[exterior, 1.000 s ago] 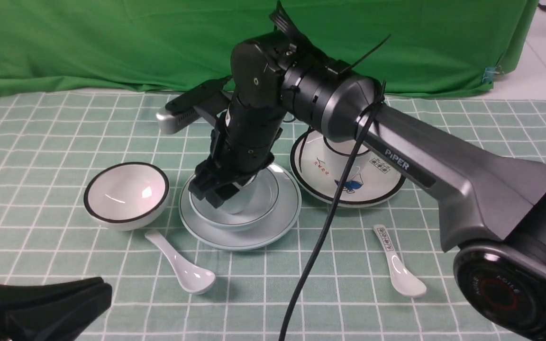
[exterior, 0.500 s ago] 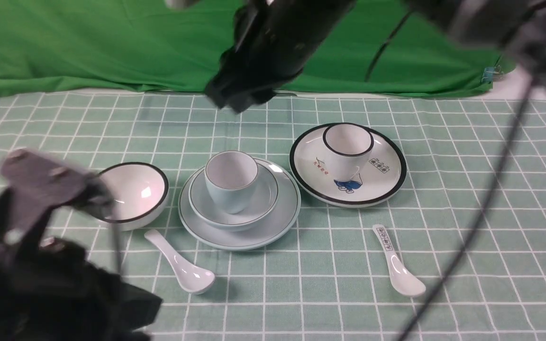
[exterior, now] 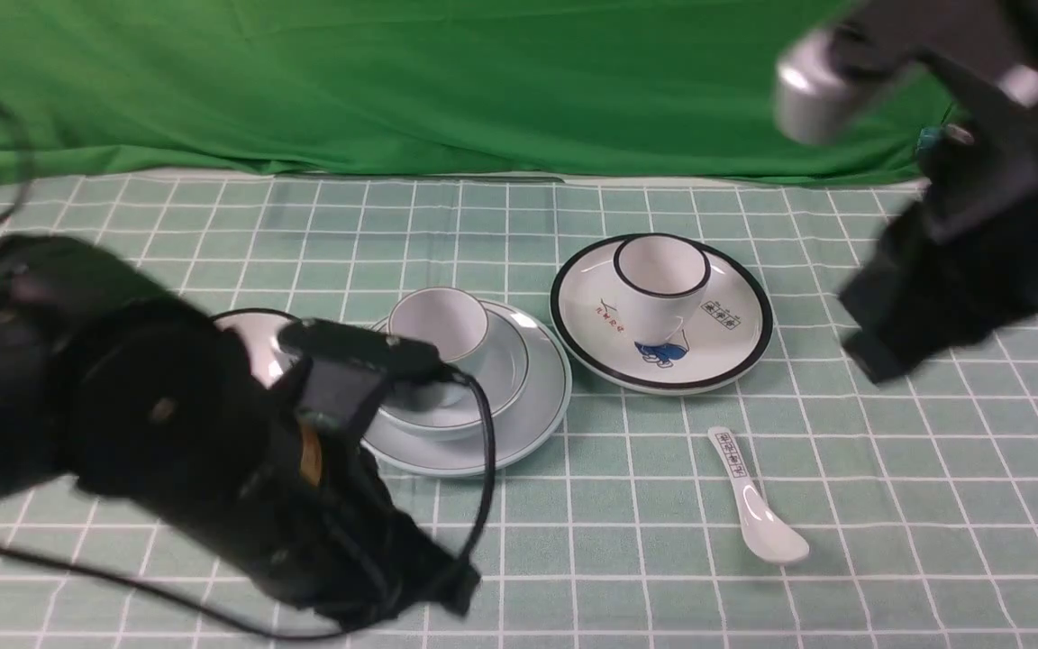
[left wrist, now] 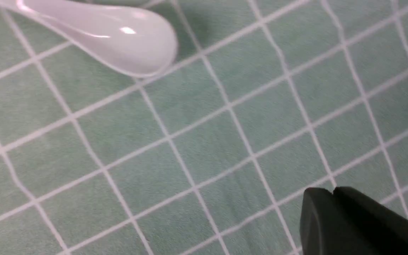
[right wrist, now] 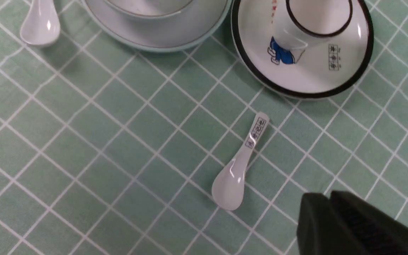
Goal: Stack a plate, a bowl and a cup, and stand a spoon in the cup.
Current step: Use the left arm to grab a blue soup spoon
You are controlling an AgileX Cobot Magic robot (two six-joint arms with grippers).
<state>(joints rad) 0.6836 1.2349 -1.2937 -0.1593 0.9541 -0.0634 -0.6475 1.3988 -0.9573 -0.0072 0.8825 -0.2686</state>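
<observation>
Well, the cup (exterior: pixel 438 329) is sitting in the bowl (exterior: pixel 503 371) on the plate (exterior: pixel 539 407), so the spoon (left wrist: pixel 119 39) is what's left. It's lying flat on the cloth (left wrist: pixel 225 141) near the left gripper (left wrist: pixel 333 193), which is hanging closed and empty; it'll need opening first. The right gripper (right wrist: pixel 331 198) is looking closed too.

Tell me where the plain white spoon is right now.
The plain spoon lies on the tablecloth close beside the pale blue plate, to the robot's left of it; in the front view the left arm hides it.
</observation>
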